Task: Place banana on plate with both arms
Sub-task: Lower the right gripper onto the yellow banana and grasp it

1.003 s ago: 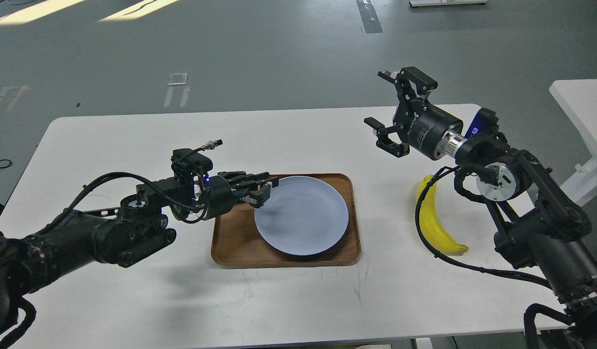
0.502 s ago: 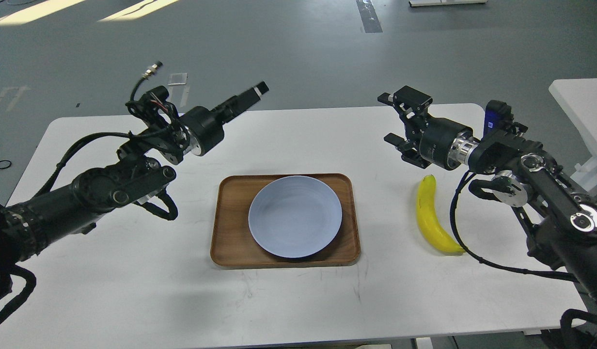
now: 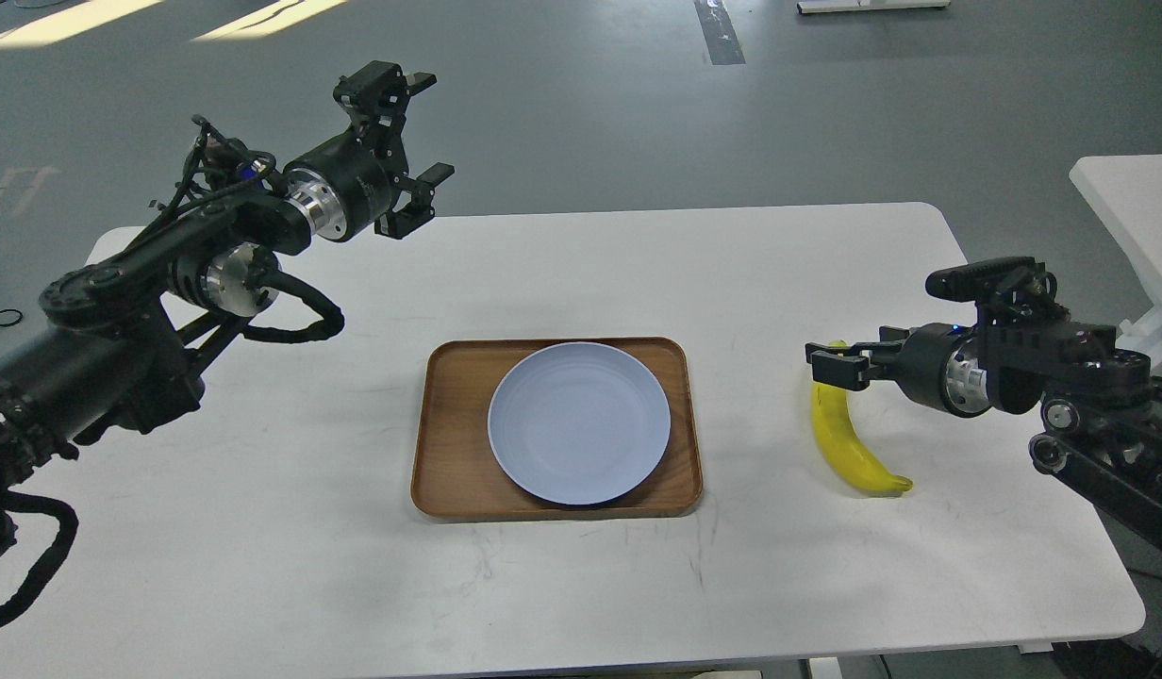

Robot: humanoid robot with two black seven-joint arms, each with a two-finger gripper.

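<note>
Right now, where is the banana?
In the head view the banana lies on the white table, right of the wooden tray holding the plate, with the right gripper at its far end.

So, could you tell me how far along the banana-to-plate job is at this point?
Nothing looks finished: the plate sits bare on the wooden tray. In hand: the right gripper is level with the far end of the banana, which lies on the white table right of the tray. The left gripper is raised and open, holding nothing. Left to do: grasp, carry, set down.
</note>
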